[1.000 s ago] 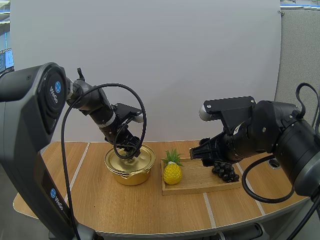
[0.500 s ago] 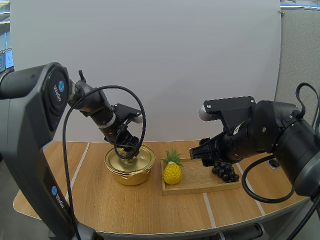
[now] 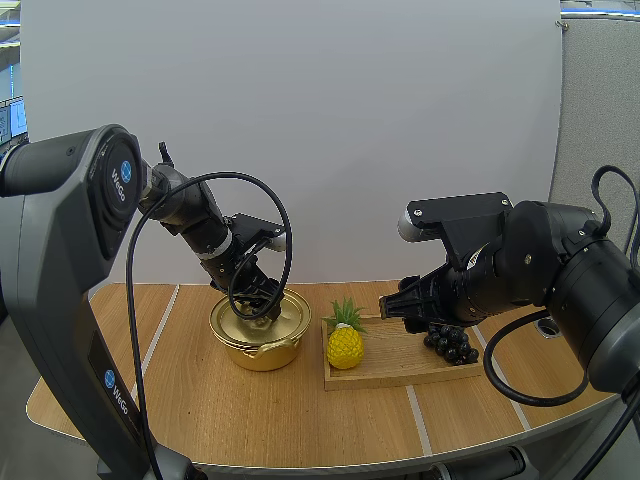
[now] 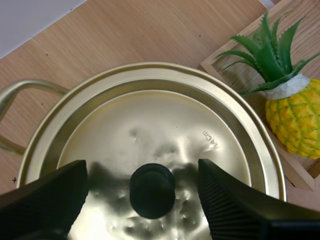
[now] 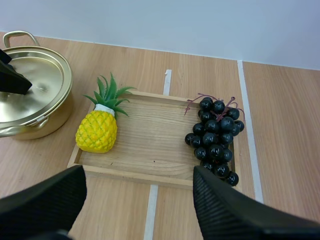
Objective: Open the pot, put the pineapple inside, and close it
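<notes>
Two claws gape wide: our left gripper (image 4: 142,165) straddles the knob (image 4: 152,192) of the lid (image 4: 150,120) on the pot (image 3: 262,352), fingers clear of it; our right gripper (image 5: 137,172) hovers above the tray (image 5: 150,150). The pineapple (image 5: 97,131) stands at the tray's pot-side end, grapes (image 5: 215,135) at the other.

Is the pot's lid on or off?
On. The lid sits flush within the pot's rim; the open left gripper straddles its knob.

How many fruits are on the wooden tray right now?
2. The pineapple is at the end of the tray nearest the pot; the bunch of grapes lies at the opposite end. Nothing seems hidden behind them.
</notes>
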`<state>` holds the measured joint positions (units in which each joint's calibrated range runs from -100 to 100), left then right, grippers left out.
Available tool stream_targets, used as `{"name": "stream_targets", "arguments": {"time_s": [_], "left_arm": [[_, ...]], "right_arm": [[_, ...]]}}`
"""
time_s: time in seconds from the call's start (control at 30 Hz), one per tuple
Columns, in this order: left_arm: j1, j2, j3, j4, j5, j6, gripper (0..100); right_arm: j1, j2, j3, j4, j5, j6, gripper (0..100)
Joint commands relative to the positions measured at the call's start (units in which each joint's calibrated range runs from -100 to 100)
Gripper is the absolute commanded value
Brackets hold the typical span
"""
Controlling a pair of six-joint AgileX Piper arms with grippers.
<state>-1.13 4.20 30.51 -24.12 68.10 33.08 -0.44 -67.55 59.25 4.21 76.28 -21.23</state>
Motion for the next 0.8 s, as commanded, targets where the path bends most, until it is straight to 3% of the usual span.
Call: {"name": "stream_targets", "arguments": {"time_s": [0.0,0.07,0.23,0.27,0.5,0.77], "left_arm": [[-0.24,0.4,-0.1,-0.4,3.4,0.2,100],[-0.24,0.4,-0.1,-0.4,3.4,0.2,99],[-0.24,0.3,-0.2,-0.4,3.4,0.2,11],[-0.24,0.3,-0.5,-0.4,3.4,0.2,0],[-0.24,-2.2,-1.5,-0.4,3.4,0.2,0],[-0.15,-13.7,-4.4,-0.4,3.4,0.0,0]], "right_arm": [[-0.2,-0.1,-0.4,0.2,-0.4,0.0,100],[-0.2,-0.1,-0.4,0.2,-0.4,0.0,100],[-0.2,-0.1,-0.4,0.2,-0.4,0.0,100],[-0.2,-0.1,-0.4,0.2,-0.4,0.0,100],[-0.2,-0.1,-0.4,0.2,-0.4,0.0,100],[-0.2,-0.1,-0.4,0.2,-0.4,0.0,100]]}}
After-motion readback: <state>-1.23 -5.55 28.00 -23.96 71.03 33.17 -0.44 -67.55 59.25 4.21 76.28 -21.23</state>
